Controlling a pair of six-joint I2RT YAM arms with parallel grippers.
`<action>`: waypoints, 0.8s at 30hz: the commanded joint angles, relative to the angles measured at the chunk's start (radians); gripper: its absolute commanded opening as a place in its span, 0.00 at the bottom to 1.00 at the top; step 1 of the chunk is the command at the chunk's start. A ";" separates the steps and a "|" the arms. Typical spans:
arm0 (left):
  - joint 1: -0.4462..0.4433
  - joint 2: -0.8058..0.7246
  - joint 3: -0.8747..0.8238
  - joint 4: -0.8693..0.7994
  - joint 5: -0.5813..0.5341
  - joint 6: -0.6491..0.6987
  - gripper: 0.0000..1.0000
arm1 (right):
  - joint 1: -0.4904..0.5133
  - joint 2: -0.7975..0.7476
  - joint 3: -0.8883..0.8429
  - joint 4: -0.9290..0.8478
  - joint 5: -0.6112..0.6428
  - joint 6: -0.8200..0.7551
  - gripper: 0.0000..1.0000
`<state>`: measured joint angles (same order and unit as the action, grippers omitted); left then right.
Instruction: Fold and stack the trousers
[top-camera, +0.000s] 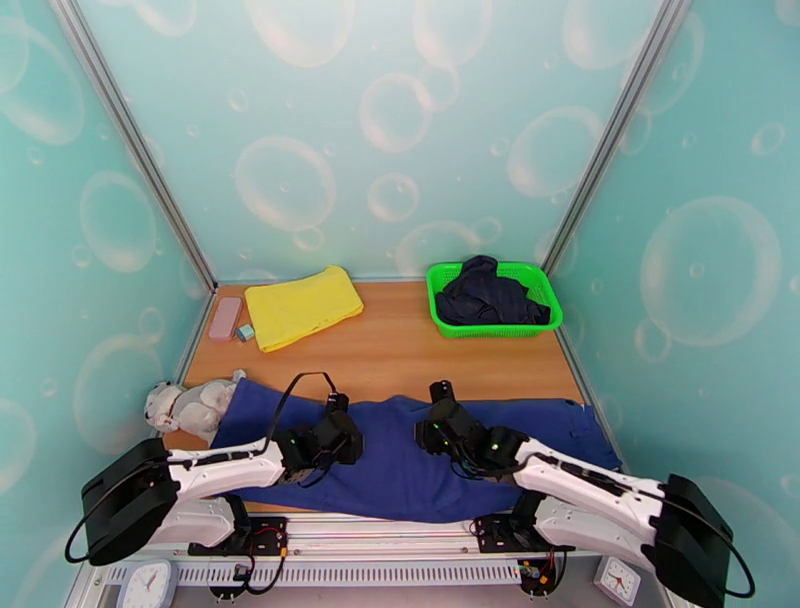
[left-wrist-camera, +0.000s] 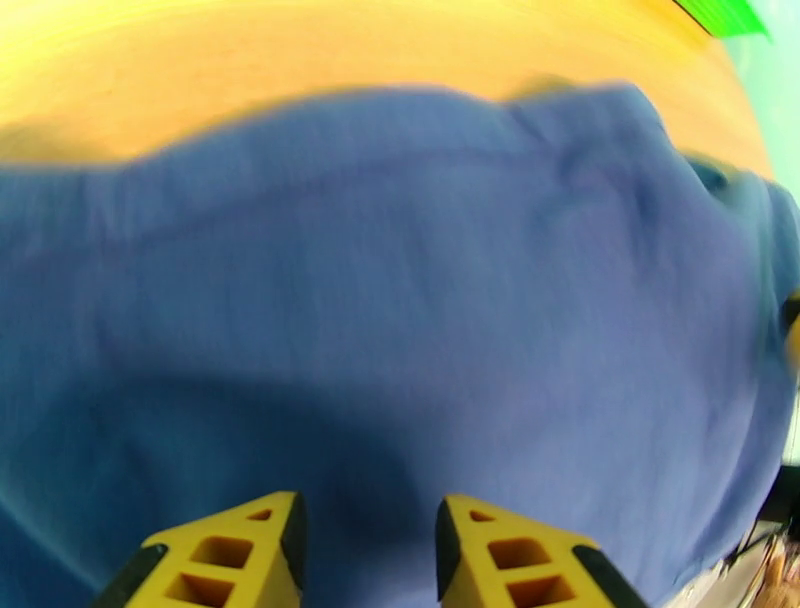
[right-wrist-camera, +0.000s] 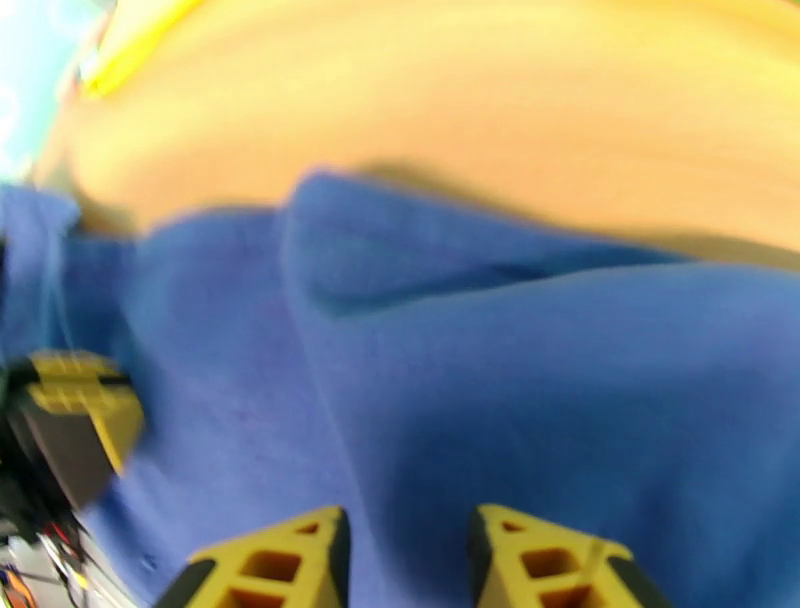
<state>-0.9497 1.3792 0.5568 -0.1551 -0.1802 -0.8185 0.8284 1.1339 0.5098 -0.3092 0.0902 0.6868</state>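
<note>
Fingers parted, empty, over blue trousers

Trousers across near table edge, basket far right, cloth far left, perhaps toy left.

Plain royal-blue trousers against an orange-brown, wood-grained table. The cloth is bright yellow, the case pale pink, and the plush toy grey and white. The basket is vivid green mesh, the garment navy-black. The walls are teal, printed with pale translucent soap bubbles, and framed in silver-grey. The arms are white with black joints and cables. The left gripper and right gripper have yellow fingers with black inner faces.
</note>
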 joint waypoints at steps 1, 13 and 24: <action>0.106 0.055 0.031 -0.001 0.001 -0.001 0.39 | -0.066 0.097 0.025 0.136 -0.130 -0.097 0.38; 0.495 0.183 0.001 0.216 0.022 0.005 0.40 | -0.217 0.617 0.411 0.183 -0.225 -0.274 0.37; 0.435 0.077 0.082 0.293 -0.036 0.203 0.40 | -0.222 0.670 0.691 0.156 -0.146 -0.425 0.36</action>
<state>-0.4465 1.5246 0.5873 0.1093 -0.2173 -0.7269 0.5957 1.9072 1.2083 -0.1558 -0.1482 0.3309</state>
